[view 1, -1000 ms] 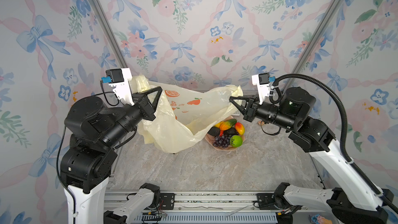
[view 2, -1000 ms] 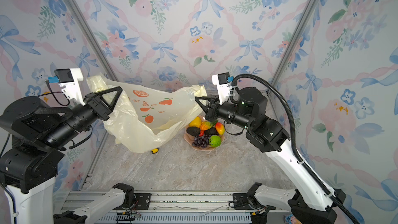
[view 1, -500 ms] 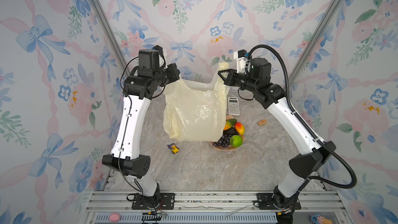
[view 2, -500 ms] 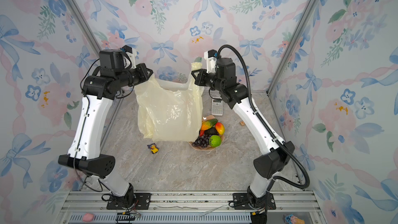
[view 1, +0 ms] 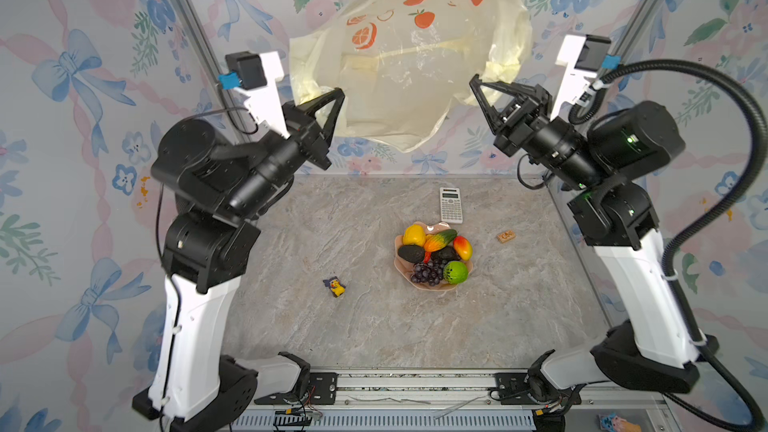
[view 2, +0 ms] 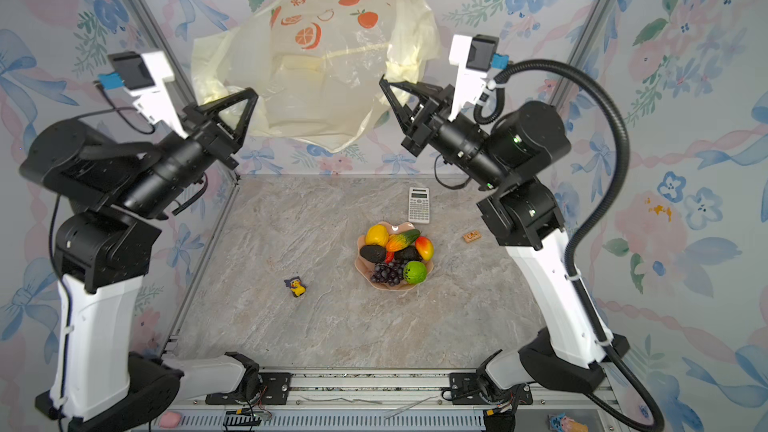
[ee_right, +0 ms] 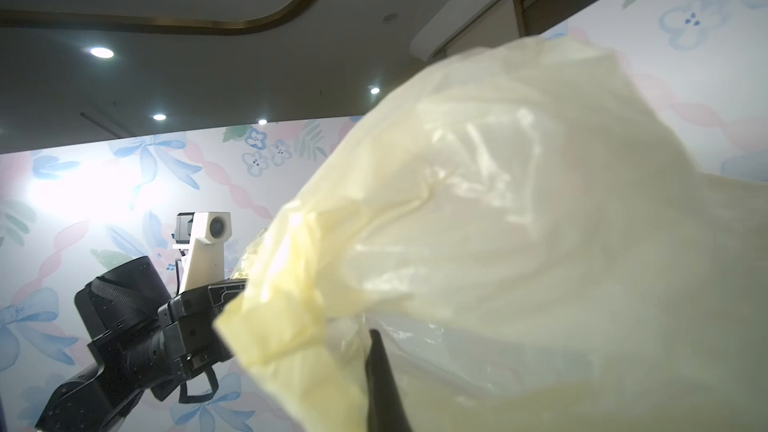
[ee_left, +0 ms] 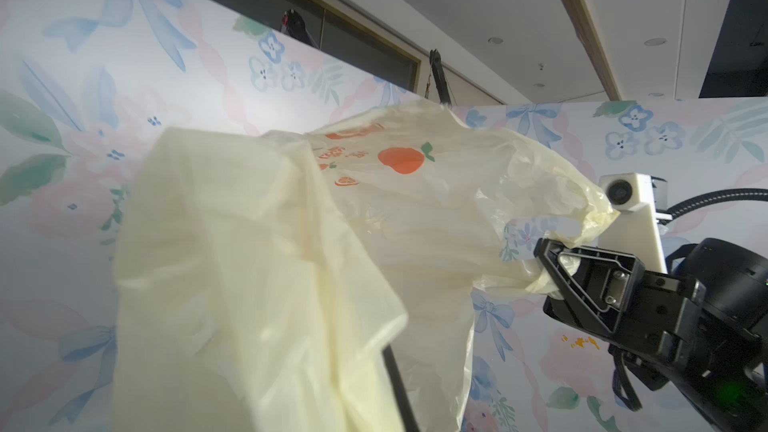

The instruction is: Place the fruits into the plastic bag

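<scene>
The plastic bag (view 1: 407, 76) (view 2: 316, 76), pale yellow with orange fruit prints, billows high in front of the back wall, stretched between both grippers. My left gripper (view 1: 338, 93) (view 2: 252, 93) is shut on its left edge. My right gripper (view 1: 473, 78) (view 2: 382, 81) is shut on its right handle, also seen in the left wrist view (ee_left: 544, 251). The bag (ee_left: 291, 263) (ee_right: 519, 243) hides most of each gripper in its own wrist view. The fruits (view 1: 434, 255) (view 2: 395, 255) lie piled on a pink plate (view 1: 434, 226) on the table, far below both grippers.
A calculator (view 1: 451, 204) lies behind the plate. A small brown block (view 1: 505, 236) sits to its right, and a yellow-blue duck toy (view 1: 336, 286) to its front left. Flowered walls close the cell on three sides, and a metal rail (view 1: 415, 384) runs along the front.
The bag hung low beside the plate a second ago. Both arms have since lifted it high, and it now billows upward against the back wall. The fruits have not moved.
</scene>
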{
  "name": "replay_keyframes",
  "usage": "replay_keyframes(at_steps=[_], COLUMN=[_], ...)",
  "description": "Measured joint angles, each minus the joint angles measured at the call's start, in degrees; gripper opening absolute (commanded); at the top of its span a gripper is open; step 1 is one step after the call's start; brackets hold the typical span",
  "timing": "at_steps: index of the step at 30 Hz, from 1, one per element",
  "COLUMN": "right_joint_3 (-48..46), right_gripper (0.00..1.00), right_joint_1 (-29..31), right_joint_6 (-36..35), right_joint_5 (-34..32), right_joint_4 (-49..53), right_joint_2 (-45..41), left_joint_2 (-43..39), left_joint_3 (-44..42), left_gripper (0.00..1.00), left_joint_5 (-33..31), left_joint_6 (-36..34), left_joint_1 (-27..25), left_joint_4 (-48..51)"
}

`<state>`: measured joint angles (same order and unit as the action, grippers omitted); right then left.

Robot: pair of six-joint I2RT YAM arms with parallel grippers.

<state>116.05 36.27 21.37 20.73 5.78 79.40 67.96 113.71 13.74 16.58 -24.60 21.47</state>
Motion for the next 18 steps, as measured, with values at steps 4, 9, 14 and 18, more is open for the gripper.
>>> replay_keyframes(at_steps=[4, 9, 14, 18], right_joint_3=[-26.97, -47.78, -47.5, -38.03], right_gripper=[0.0, 0.0, 0.0, 0.0], right_joint_1=[-1.73, -6.23, -6.56, -6.56], right_joint_6=[-0.61, 2.67, 2.05, 1.51], right_joint_5=[-1.2, -1.11, -1.42, -0.5], right_joint_4=[-6.43, -1.25, 14.82, 15.87], right_joint_2=[-10.36, 3.41, 6.23, 1.44], left_joint_2=[-16.35, -8.7, -8.11, -16.98], left_joint_3=[-31.43, -56.54, -64.98, -59.39], left_gripper=[0.0, 0.0, 0.0, 0.0], left_joint_5=[-5.35, -13.11, -13.73, -12.66], left_joint_6=[-4.31, -2.6, 1.75, 4.11], left_joint_1=[-0.28, 3.34, 8.28, 9.73], left_joint_4=[-8.44, -6.01, 4.48, 4.02])
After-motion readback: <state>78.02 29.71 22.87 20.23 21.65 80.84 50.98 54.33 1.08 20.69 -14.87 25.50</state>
